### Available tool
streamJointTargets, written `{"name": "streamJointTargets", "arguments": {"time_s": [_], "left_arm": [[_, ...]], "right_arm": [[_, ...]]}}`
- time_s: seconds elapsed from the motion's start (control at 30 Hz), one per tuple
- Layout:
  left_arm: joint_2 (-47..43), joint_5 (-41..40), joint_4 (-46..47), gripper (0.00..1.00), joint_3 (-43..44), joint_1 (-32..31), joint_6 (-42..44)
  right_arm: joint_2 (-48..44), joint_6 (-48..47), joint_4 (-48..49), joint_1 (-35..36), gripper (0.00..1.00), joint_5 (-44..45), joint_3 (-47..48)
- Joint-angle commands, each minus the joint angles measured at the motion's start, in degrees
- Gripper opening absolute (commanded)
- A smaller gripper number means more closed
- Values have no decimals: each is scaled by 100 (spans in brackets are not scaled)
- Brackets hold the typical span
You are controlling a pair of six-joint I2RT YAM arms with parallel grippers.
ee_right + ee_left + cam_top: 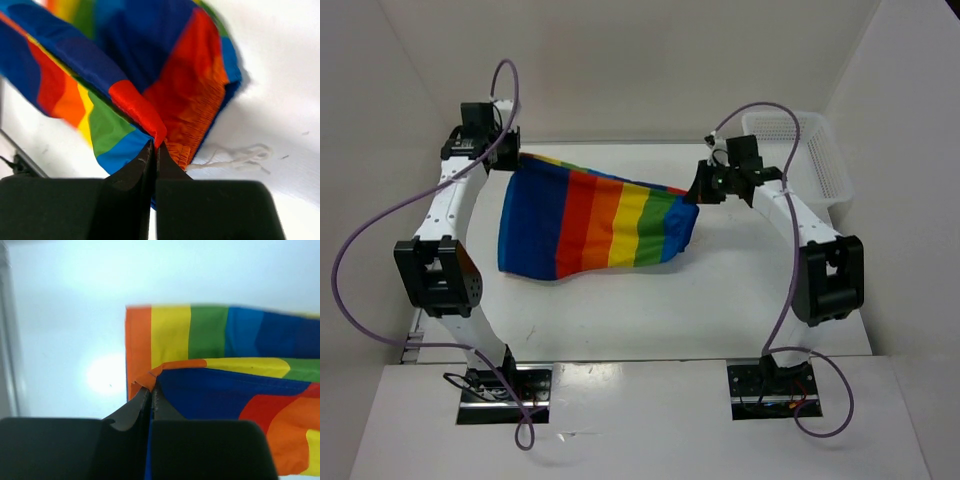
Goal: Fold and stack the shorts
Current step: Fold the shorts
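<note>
The rainbow-striped shorts (595,220) hang stretched between my two grippers above the white table, their lower edge drooping toward the table. My left gripper (512,160) is shut on the left corner; in the left wrist view the jaws (151,390) pinch an orange and blue edge of the shorts (225,385). My right gripper (700,190) is shut on the right corner; in the right wrist view the jaws (156,145) pinch a red fold of the shorts (165,75). The white drawstring (235,156) trails on the table below.
A white mesh basket (810,150) stands at the back right against the wall. White walls enclose the table (720,300) at the back and sides. Purple cables loop from both arms.
</note>
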Motion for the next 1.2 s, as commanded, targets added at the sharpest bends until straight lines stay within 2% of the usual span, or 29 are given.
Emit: {"name": "streamJointTargets", "arguments": {"time_s": [0.0,0.07,0.2,0.33,0.5,0.6,0.63,0.73,0.77,0.8,0.83,0.87,0.93,0.97,1.03,1.07,1.1,1.13,1.17], "left_arm": [[-99,-189,-181,0,677,73,25],[277,-128,45,0,1011,73,25],[1209,-268,258,0,1582,73,25],[2105,-348,66,0,2188,73,25],[2327,-558,3,0,2253,126,25],[2380,-743,3,0,2130,126,25],[2450,-795,-58,5,2129,126,25],[2503,-1085,-58,11,1963,126,25],[2503,-1156,-58,37,1962,126,25],[2503,-1226,-6,48,1901,126,25],[2503,-1322,-5,55,1901,126,25],[2503,-1375,-5,66,1900,126,25],[2434,-1480,-66,73,1980,126,25],[2372,-1647,-67,76,1980,126,25],[2021,-1815,-67,77,1726,126,25],[1663,-1868,-67,77,1568,126,25],[1459,-1807,-67,77,1114,126,25],[1266,-1589,-67,77,831,39,25],[933,-1474,-67,77,541,-84,25]], "right_arm": [[-281,-188,-283,-107,0,-8,444],[-10,-135,-187,-107,0,-123,821],[1498,-4,-81,-107,0,-123,1682],[2712,-3,-361,-55,0,-255,3138],[3541,163,-651,-1,1,315,4362],[3990,164,-889,-1,23,544,5188],[4087,164,-942,-1,50,545,5304],[4280,225,-942,-1,73,623,5506],[4281,277,-1012,-1,81,693,5507],[4281,278,-1012,-1,83,781,5577],[4194,278,-1091,-1,85,1043,5577],[4010,278,-1196,51,85,1211,5577],[3694,331,-1267,138,85,1676,5403],[3466,331,-1267,305,85,2331,5219],[2570,331,-1049,534,80,3002,4280],[1897,331,-708,805,67,3432,3441],[1560,444,-505,946,58,3515,3007],[1252,506,-276,1235,38,3411,2158],[779,689,161,1368,30,3262,1784]]}}
